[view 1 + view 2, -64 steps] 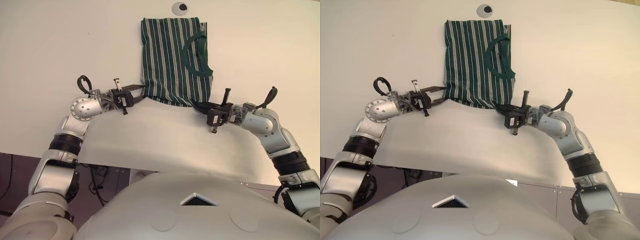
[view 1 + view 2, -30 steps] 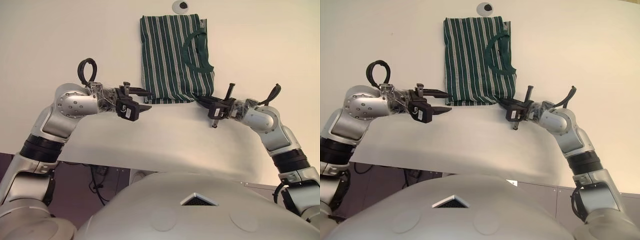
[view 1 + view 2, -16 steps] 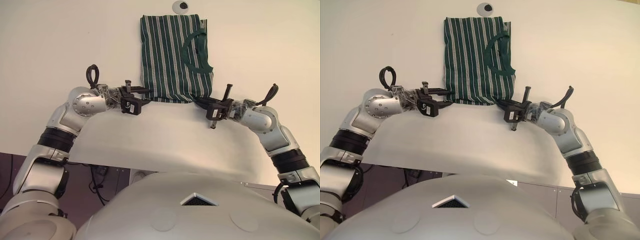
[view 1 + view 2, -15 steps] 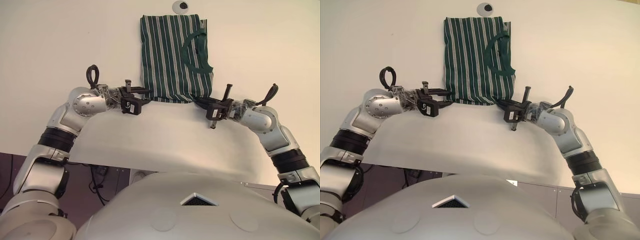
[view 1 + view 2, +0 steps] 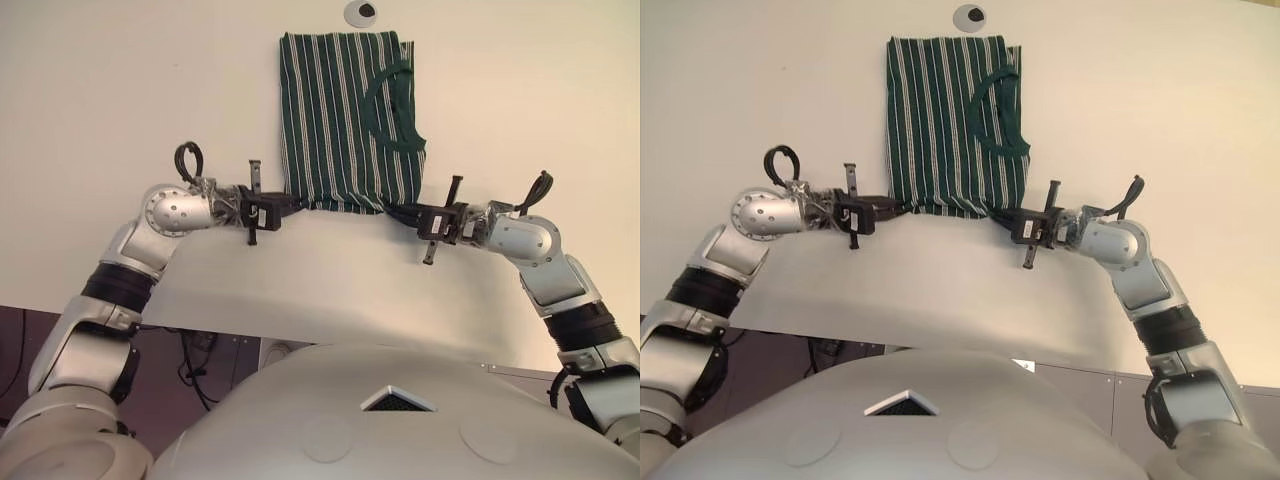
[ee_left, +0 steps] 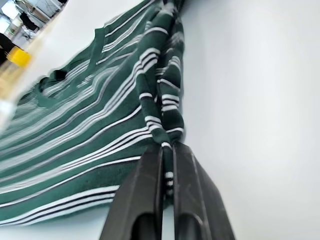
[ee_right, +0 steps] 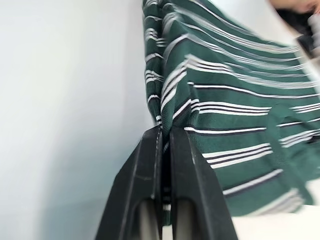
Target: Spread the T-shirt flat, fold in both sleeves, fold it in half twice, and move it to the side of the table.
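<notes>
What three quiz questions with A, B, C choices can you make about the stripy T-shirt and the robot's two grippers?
1. Where does the left gripper hold the T-shirt?
A. At its near left corner
B. At the collar
C. At its far edge

2. What colour is the T-shirt?
A. Red with dots
B. Dark green with white stripes
C. Plain yellow

3. What is the right gripper doing?
A. Hanging wide open in the air
B. Shut on the T-shirt's near right corner
C. Holding a cup

Answers:
1 A, the head views show it at the corner nearest the robot, on its left.
2 B, every view shows green cloth with white stripes.
3 B, the right wrist view shows it pinching the striped cloth.
</notes>
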`<action>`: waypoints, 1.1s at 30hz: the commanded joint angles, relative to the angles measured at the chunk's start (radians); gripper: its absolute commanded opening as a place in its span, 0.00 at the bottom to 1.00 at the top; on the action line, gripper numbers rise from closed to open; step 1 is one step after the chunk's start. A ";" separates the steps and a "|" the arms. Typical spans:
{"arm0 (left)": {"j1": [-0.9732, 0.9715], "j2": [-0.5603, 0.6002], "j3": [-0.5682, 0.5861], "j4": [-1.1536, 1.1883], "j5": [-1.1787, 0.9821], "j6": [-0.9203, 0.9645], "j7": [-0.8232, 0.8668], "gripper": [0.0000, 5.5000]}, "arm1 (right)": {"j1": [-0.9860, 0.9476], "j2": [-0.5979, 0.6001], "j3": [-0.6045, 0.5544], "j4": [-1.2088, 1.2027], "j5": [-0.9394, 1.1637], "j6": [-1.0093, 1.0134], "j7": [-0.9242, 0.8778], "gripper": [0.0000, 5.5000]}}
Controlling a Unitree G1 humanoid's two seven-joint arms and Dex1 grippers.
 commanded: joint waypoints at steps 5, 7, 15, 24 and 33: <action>0.145 0.286 0.127 -0.627 -0.580 0.678 -0.210 0.00 | -0.022 -0.339 -0.168 -0.463 0.483 0.554 0.277 0.00; 0.105 0.260 0.187 -0.705 -0.670 0.800 -0.109 0.00 | -0.094 -0.285 -0.154 -0.383 0.409 0.514 0.242 0.00; -0.143 0.124 0.178 -0.375 -0.536 0.927 0.009 0.00 | -0.302 -0.040 -0.076 -0.117 0.127 0.308 0.051 0.00; -0.188 -0.022 0.190 -0.027 -0.322 0.763 0.021 0.00 | -0.438 0.139 0.055 0.228 -0.180 0.012 -0.116 0.00; -0.248 -0.140 0.209 0.178 -0.204 0.688 0.055 0.00 | -0.478 0.233 0.045 0.425 -0.260 -0.119 -0.242 0.00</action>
